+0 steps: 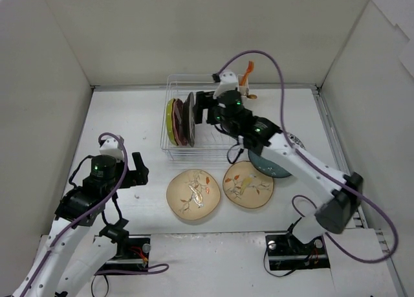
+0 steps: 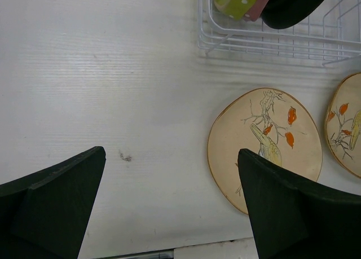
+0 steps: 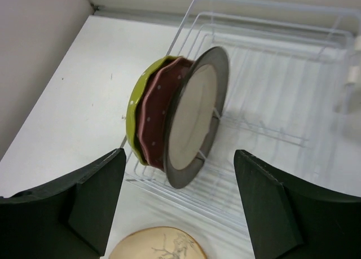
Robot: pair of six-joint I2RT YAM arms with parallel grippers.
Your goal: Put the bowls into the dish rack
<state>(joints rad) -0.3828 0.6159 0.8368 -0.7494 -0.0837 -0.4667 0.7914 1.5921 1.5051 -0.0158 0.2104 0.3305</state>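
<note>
Inside the dish rack [image 3: 282,129] three bowls [image 3: 194,112] stand on edge; right end effector [image 3: 179,154] gapes wide, empty.

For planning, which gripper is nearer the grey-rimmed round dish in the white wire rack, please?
Right. The right gripper is beside the dish; the left gripper hovers over the table.

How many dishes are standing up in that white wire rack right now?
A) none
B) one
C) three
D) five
C: the right wrist view shows a lime green bowl, a pink bowl and a grey-rimmed bowl standing on edge side by side at one end of the dish rack.
</note>
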